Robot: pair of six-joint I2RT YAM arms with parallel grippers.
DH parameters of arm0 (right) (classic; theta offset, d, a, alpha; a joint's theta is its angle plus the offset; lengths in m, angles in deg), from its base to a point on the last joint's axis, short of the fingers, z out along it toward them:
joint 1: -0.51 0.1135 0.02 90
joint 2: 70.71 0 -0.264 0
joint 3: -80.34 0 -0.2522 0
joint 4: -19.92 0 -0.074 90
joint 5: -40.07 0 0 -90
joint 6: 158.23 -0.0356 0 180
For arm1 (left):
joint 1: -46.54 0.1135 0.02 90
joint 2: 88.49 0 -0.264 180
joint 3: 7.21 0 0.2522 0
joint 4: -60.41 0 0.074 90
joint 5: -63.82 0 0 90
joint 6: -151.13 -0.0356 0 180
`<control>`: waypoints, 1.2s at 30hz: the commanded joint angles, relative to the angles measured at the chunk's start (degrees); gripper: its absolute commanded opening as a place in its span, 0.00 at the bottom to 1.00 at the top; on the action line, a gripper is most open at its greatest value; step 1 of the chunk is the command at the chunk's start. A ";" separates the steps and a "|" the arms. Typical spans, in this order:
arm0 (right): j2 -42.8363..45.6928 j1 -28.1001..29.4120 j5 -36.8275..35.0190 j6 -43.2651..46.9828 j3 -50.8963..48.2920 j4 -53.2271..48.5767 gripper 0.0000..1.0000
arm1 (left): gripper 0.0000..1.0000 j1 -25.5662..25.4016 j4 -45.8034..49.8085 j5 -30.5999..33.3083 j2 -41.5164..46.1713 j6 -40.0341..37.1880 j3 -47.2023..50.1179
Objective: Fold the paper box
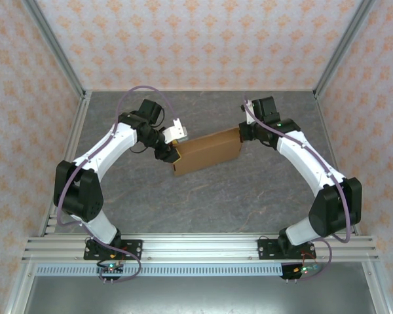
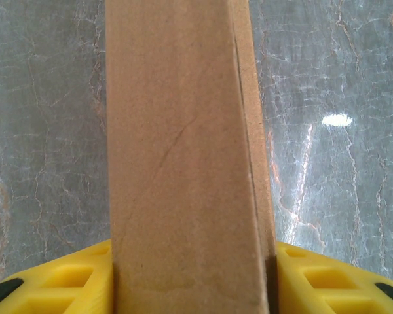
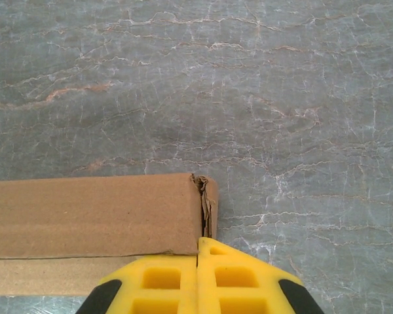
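Above the grey table [image 1: 203, 196] the paper box [image 1: 208, 152] is held in the middle, between my two arms. I judge it light and quite stiff, but its crumpled right corner looks fragile. My left gripper [image 2: 191, 278] grasps its left end, a good hold. My right gripper [image 3: 198, 275] is clenched on the thin cardboard edge at that corner.

Box [image 1: 206, 152] plain brown. Table [image 1: 203, 203] grey, marble-veined. Fingers [image 3: 160, 281] yellow. Walls [image 1: 196, 39] pale pink, orange floral print. Arms [image 1: 108, 149] white, black joints.
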 commanded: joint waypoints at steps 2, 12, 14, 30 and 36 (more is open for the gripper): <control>-0.01 -1.15 -3.45 -3.23 1.81 -6.27 0.01 | 0.47 -0.01 0.10 0.96 2.19 2.23 -0.93; -0.04 -1.32 -2.35 -5.19 3.19 -7.48 0.00 | 0.71 0.40 -2.52 2.19 4.29 6.63 -0.79; -0.04 -1.34 -2.44 -5.19 3.18 -7.52 0.00 | 0.74 0.69 -2.81 1.39 4.71 7.01 -0.69; -0.68 -1.39 -3.11 -5.31 4.02 -8.79 0.00 | 0.84 2.27 -13.67 5.06 12.82 21.59 3.35; -1.45 -1.24 -2.62 -5.54 4.46 -8.87 0.00 | 0.76 2.14 -19.56 13.63 23.75 29.50 14.81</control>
